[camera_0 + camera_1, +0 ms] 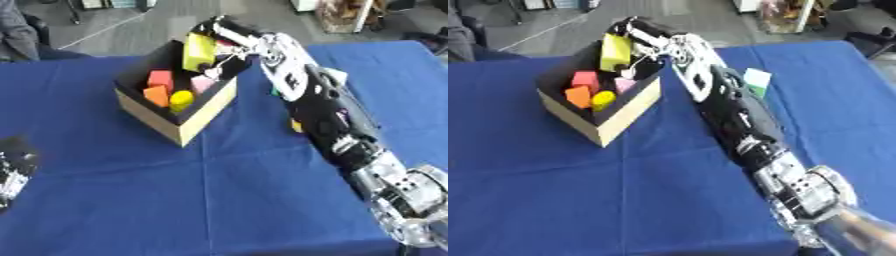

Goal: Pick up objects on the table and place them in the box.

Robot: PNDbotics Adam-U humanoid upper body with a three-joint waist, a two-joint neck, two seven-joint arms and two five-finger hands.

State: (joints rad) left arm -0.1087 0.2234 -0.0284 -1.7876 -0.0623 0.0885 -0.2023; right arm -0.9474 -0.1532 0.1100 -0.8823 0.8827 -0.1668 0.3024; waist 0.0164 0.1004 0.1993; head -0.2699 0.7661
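Observation:
A tan box [206, 116] with a black inside stands on the blue table. In it lie a red block [159, 78], an orange block [156, 95], a round yellow piece [181, 99] and a pink block [202, 83]. My right arm reaches from the lower right across the table to the box's far corner. My right hand [229, 31] is above that corner, fingers curled on the top of a yellow-green block [199, 51] that hangs upright over the box's inside. My left hand [12, 169] shows at the left edge, low down.
A white and green object [756, 80] lies on the blue cloth [175, 200] to the right of my forearm. A small yellow thing [296, 126] peeks out beside the arm. Grey floor and a seated person lie beyond the table's far edge.

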